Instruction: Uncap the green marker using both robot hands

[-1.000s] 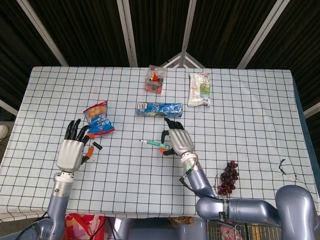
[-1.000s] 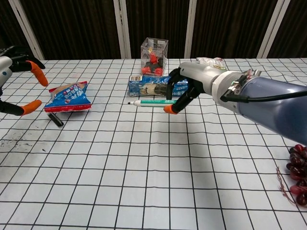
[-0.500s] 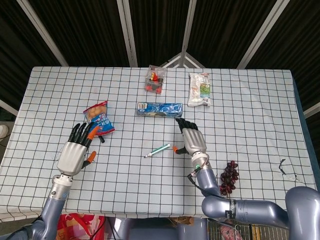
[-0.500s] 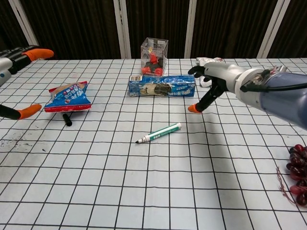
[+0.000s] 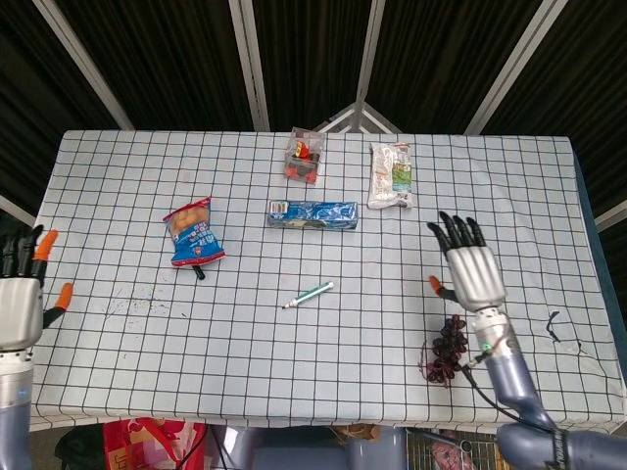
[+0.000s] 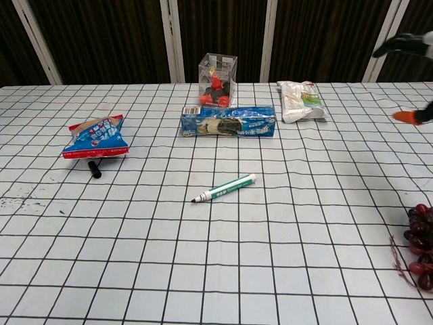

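The green marker (image 5: 309, 294) (image 6: 225, 189) lies uncapped on the checked cloth in the middle of the table, its dark tip pointing to the near left. Its black cap (image 5: 199, 273) (image 6: 94, 169) lies apart, just in front of the blue snack bag (image 5: 193, 233) (image 6: 96, 137). My left hand (image 5: 22, 292) hovers at the table's far left edge, fingers spread, holding nothing. My right hand (image 5: 468, 267) (image 6: 413, 46) is up at the right side, fingers spread and empty, well away from the marker.
A clear box of red pieces (image 5: 305, 155) (image 6: 217, 81), a blue biscuit pack (image 5: 313, 213) (image 6: 229, 121) and a white packet (image 5: 390, 175) (image 6: 301, 101) sit at the back. A bunch of dark grapes (image 5: 447, 351) (image 6: 419, 245) lies at the front right.
The right hand let go of the marker, which dropped onto the cloth, and both hands have drawn back outward to the table's sides. The cap now lies by the snack bag.
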